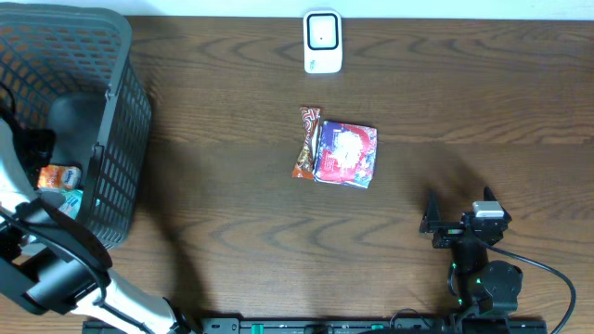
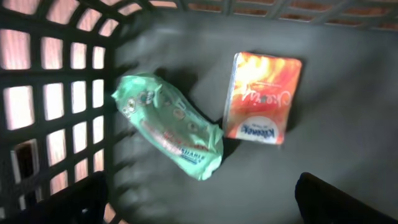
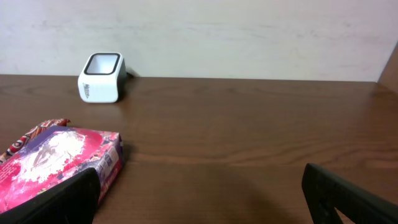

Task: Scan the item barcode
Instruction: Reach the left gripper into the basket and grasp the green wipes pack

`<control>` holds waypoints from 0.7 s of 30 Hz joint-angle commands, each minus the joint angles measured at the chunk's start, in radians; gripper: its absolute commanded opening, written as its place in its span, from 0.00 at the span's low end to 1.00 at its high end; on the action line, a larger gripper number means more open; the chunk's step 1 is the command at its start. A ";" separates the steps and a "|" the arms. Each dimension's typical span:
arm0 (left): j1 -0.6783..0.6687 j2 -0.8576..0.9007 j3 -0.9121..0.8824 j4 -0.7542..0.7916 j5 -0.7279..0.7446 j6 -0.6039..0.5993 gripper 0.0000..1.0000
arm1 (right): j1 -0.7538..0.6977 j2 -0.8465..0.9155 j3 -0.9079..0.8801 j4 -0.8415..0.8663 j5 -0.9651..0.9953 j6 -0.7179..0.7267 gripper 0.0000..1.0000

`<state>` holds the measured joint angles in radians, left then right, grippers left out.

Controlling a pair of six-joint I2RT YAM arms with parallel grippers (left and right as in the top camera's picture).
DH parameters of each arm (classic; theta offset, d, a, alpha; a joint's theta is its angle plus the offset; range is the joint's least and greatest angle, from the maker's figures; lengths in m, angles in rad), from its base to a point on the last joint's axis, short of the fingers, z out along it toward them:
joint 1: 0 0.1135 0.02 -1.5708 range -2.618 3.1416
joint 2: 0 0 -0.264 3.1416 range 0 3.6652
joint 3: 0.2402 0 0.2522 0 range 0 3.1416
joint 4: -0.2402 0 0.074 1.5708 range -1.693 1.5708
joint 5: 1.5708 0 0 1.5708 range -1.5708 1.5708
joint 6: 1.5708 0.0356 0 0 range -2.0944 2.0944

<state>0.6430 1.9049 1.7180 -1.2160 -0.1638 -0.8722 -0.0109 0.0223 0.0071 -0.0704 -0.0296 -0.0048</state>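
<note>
While the green packet (image 2: 171, 127) and orange tissue pack (image 2: 262, 96) lie inside the basket (image 1: 125, 121) at the tabletop's left edge, my left gripper (image 2: 205, 199) hovers open above them; my right gripper (image 3: 202, 205) sits open near the right front corner.

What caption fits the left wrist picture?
Left gripper, open, looks down at a green packet and an orange tissue pack lying in the dark basket.
</note>
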 commanded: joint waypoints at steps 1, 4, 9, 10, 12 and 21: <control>0.001 0.024 -0.074 0.040 -0.037 -0.015 0.95 | -0.007 -0.003 -0.002 -0.004 0.001 0.000 0.99; 0.001 0.026 -0.148 0.090 -0.052 -0.016 0.95 | -0.007 -0.003 -0.002 -0.004 0.001 0.000 0.99; 0.001 0.026 -0.260 0.195 -0.052 -0.015 0.95 | -0.007 -0.003 -0.002 -0.004 0.002 0.000 0.99; 0.001 0.026 -0.286 0.220 -0.051 -0.016 0.95 | -0.007 -0.003 -0.002 -0.004 0.001 0.000 0.99; 0.001 0.026 -0.320 0.251 -0.052 -0.016 0.92 | -0.007 -0.003 -0.002 -0.004 0.001 0.000 0.99; 0.001 0.020 -0.377 0.295 -0.065 0.012 0.19 | -0.007 -0.003 -0.002 -0.004 0.001 0.000 0.99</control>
<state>0.6430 1.9209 1.3525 -0.9150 -0.2047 -0.8783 -0.0109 0.0223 0.0071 -0.0704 -0.0296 -0.0048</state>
